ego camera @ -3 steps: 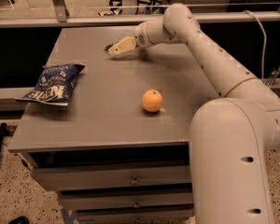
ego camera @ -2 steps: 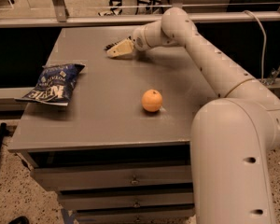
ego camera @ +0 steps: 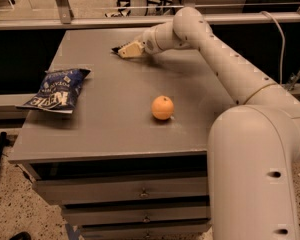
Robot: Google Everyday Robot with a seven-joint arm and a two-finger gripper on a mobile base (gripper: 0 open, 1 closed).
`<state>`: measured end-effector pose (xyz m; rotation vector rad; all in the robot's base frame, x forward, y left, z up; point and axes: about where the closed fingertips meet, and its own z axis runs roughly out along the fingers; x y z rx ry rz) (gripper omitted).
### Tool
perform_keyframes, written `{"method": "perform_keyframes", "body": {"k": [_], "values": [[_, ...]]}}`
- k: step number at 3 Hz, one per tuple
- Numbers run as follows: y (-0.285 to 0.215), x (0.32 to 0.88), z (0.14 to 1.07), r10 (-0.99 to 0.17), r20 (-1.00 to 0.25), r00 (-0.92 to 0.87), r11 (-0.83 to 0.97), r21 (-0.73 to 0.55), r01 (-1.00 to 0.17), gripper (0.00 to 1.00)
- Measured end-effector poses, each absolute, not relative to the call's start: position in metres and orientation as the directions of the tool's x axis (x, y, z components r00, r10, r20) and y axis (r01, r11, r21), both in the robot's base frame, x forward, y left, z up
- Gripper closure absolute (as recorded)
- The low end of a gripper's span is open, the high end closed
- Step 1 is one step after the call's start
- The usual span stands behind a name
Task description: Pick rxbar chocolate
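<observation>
My gripper (ego camera: 126, 49) reaches over the far middle of the grey table (ego camera: 115, 129), low over its surface and pointing left. A small, thin dark sliver (ego camera: 115, 49) shows right at the gripper's tip. It may be the rxbar chocolate, and most of it is hidden by the gripper. I cannot tell whether it is held. The white arm (ego camera: 225, 59) comes in from the right side of the view.
A blue crinkled chip bag (ego camera: 57, 90) lies near the table's left edge. An orange (ego camera: 162, 107) sits at the middle front. A metal rail (ego camera: 90, 21) runs along the far edge. Drawers (ego camera: 140, 191) are below the front edge.
The gripper stays at almost the same spot at the far middle of the table; the arm has shifted only slightly. The bag and orange have not moved.
</observation>
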<state>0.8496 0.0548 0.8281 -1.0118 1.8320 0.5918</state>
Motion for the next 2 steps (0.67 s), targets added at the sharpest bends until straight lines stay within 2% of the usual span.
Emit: {"method": "perform_keyframes", "body": {"k": [1,2], "values": [[0.042,0.849,0.847,-0.422,-0.887,-0.186,0.55,-0.087,-0.83,0.87],[0.027,0.846,0.87,-0.458,-0.878,-0.139,0.544,-0.153,-0.825,1.0]]}}
